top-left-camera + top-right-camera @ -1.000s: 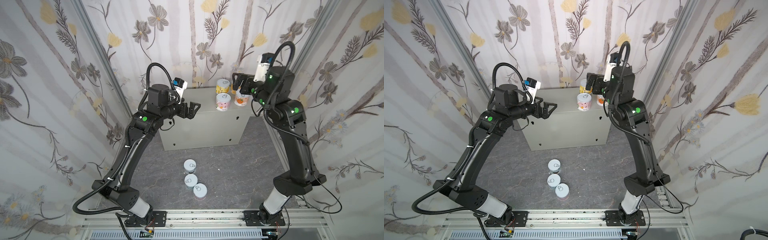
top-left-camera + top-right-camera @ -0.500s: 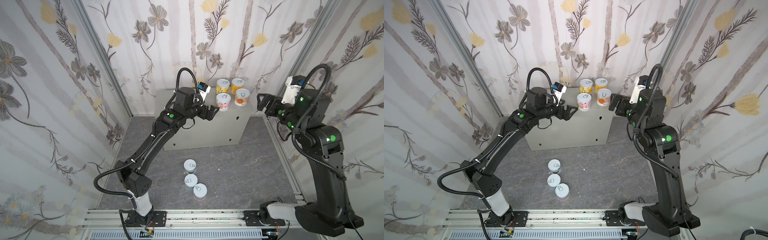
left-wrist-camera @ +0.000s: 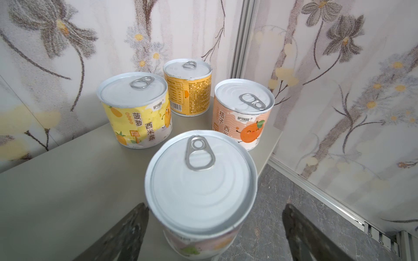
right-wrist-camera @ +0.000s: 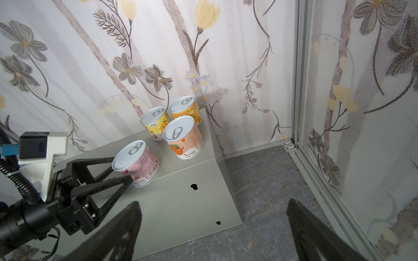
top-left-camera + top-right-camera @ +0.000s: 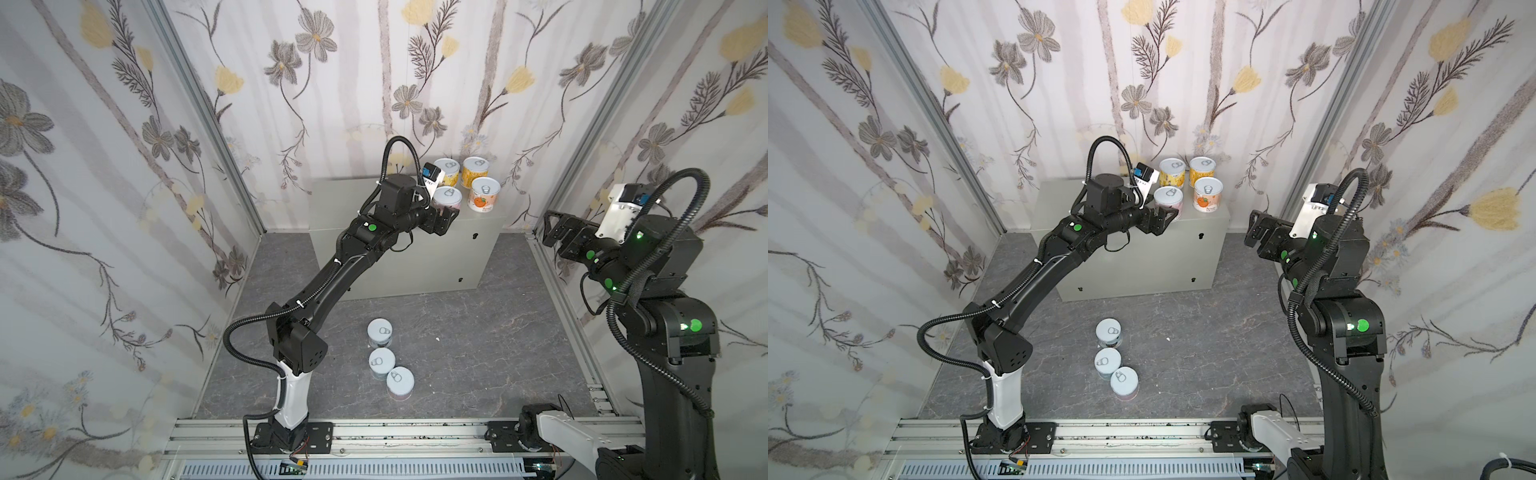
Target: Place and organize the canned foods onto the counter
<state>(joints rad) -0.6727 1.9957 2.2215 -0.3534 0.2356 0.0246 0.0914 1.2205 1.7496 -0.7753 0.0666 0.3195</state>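
Several canned foods stand at the right end of the counter (image 5: 353, 208): a yellow one (image 5: 448, 170), a darker yellow one (image 5: 475, 168), an orange one (image 5: 484, 198) and a pink one (image 5: 447, 197) at the front edge. My left gripper (image 5: 446, 216) is open around the pink can (image 3: 201, 180). One finger (image 3: 135, 223) is close to its side and the other (image 3: 294, 223) stands clearly apart. Three more cans (image 5: 379, 331) (image 5: 382, 360) (image 5: 400, 381) stand on the dark floor. My right gripper (image 5: 550, 228) hangs open and empty, right of the counter.
Floral walls close in the back and both sides. A metal corner post (image 4: 300, 90) and floor rail (image 5: 557, 291) run beside the right arm. The left half of the counter top (image 5: 1067, 203) is bare. The pink can (image 4: 135, 160) stands near the counter's front edge.
My left arm has swung right along the counter until its jaws straddle the pink can, and they have narrowed. My right arm has pulled back from the cans toward the right wall.
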